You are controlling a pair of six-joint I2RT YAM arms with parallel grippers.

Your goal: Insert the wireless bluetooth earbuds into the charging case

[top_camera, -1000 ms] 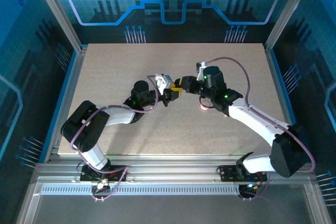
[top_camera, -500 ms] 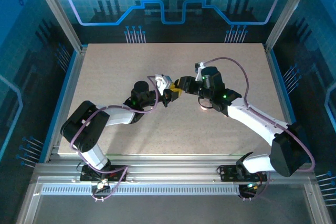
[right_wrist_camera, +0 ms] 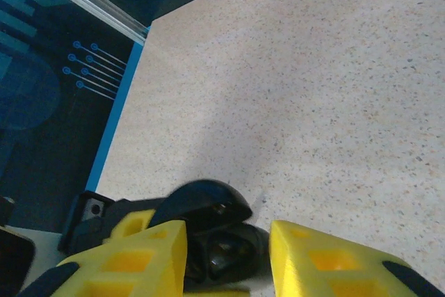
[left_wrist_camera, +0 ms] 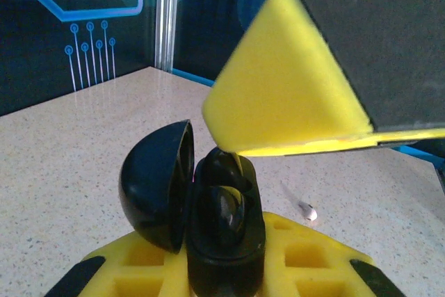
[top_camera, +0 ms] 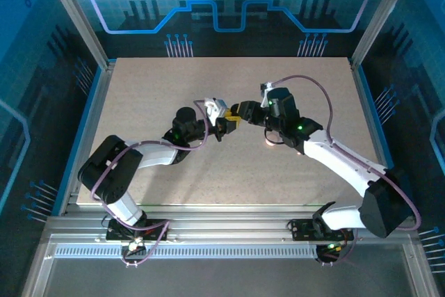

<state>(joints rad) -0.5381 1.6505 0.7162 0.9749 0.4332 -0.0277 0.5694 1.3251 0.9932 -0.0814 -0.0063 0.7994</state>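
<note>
My left gripper (top_camera: 224, 127) (left_wrist_camera: 222, 273) is shut on a black charging case (left_wrist_camera: 224, 222) (top_camera: 227, 124), held upright with its domed lid (left_wrist_camera: 156, 182) swung open. Something glossy sits in a socket of the case; I cannot tell whether it is an earbud. My right gripper (top_camera: 240, 112) (right_wrist_camera: 228, 259) is open right above the case (right_wrist_camera: 226, 252), with a yellow finger (left_wrist_camera: 285, 95) at the case's top edge and nothing clearly between the jaws. A small bright spot shows on the table beyond the case.
A small pale pink spot (top_camera: 268, 142) lies on the speckled table (top_camera: 229, 81) under the right arm; I cannot tell what it is. Metal posts and blue panels ring the table. Both arms meet near the table's middle.
The right gripper's jaws have spread apart over the case. Both arms have barely shifted, and the left gripper keeps its hold on the case.
</note>
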